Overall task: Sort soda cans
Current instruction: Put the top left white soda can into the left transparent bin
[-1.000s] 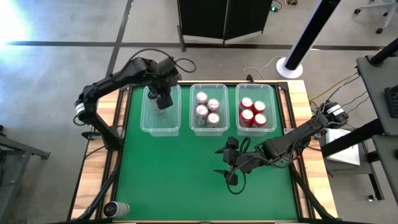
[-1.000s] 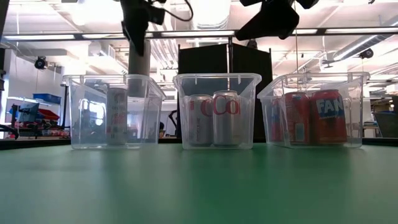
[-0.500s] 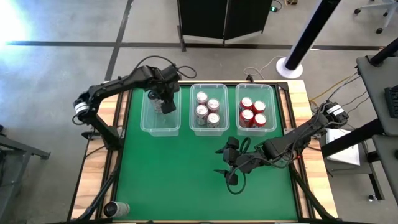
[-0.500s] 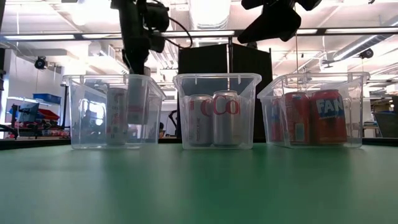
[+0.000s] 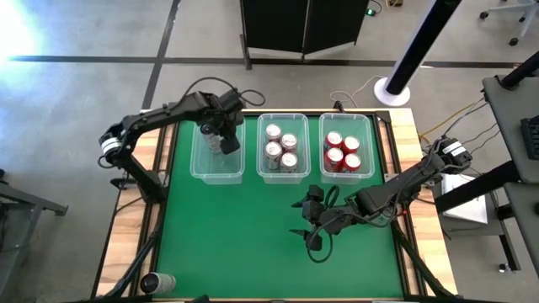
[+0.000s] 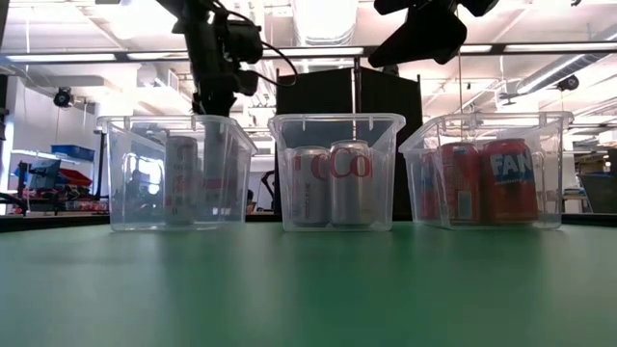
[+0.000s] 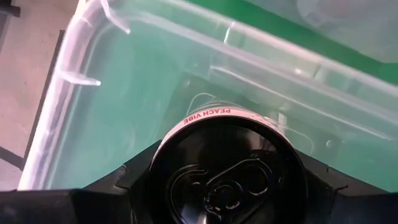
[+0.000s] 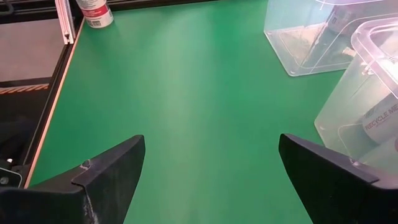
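Three clear bins stand in a row at the far side. The left bin [image 5: 217, 160] holds one silver-white can [image 6: 180, 179]. My left gripper [image 5: 224, 140] reaches down into that bin, shut on a second silver-white can [image 7: 227, 180], which shows in the low view [image 6: 218, 178]. The middle bin [image 5: 282, 168] holds several silver cans [image 5: 281, 147], and the right bin [image 5: 345, 172] several red cans [image 5: 341, 151]. My right gripper [image 5: 313, 225] hangs open over the bare green mat, nearer than the middle bin. One more can [image 5: 157, 282] sits at the near left corner. My left gripper pinches the can's upper side wall [image 7: 205, 118] between its two fingers [image 7: 134, 183], one on each side just below the rim. The fingers point down from above. The can stands upright inside the left bin. Whether its base rests on the bin's floor I cannot tell.
The green mat [image 5: 253, 236] lies open between the bins and the near edge. Wooden strips [image 5: 126, 227] border the table left and right. In the right wrist view, the lone can [image 8: 94, 12] stands by the mat's edge and a metal rail [image 8: 65, 22].
My left gripper has gone down into the left bin with the silver-white can, shifting slightly toward the near edge. The can, earlier above the bin's rim, now stands low inside the bin beside the other can.
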